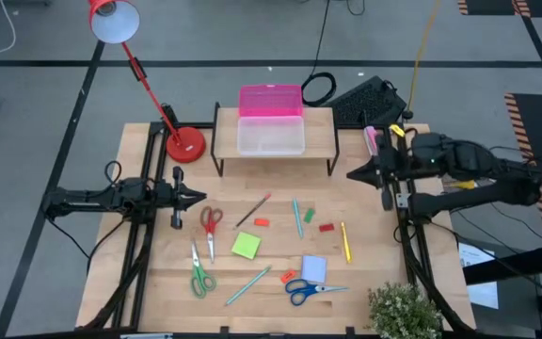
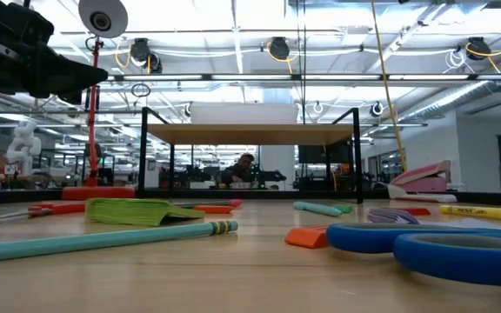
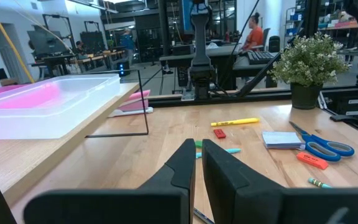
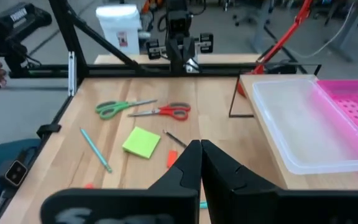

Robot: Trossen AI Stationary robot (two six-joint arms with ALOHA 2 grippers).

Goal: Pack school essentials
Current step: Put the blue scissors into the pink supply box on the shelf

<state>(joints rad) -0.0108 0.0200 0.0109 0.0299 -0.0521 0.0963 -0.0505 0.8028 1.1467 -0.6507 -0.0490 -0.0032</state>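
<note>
From above, the left tool (image 1: 199, 197) rests at the counter's (image 1: 365, 282) left edge and the right tool (image 1: 353, 173) at its right edge, both pinched narrow and holding nothing. Between them lie red scissors (image 1: 210, 222), green scissors (image 1: 199, 275), blue scissors (image 1: 310, 291), a green sticky pad (image 1: 246, 246), a lavender pad (image 1: 314, 268) and a yellow pen (image 1: 345, 241).

At counter level, the blue handles (image 2: 433, 245) are cut off by the frame edge; the teal pencil (image 2: 94, 238) runs out of frame.

The left wrist view shows its fingers (image 3: 182, 168) nearly touching.

The right wrist view shows its fingers (image 4: 186, 165) likewise; small erasers are hard to make out.
</note>
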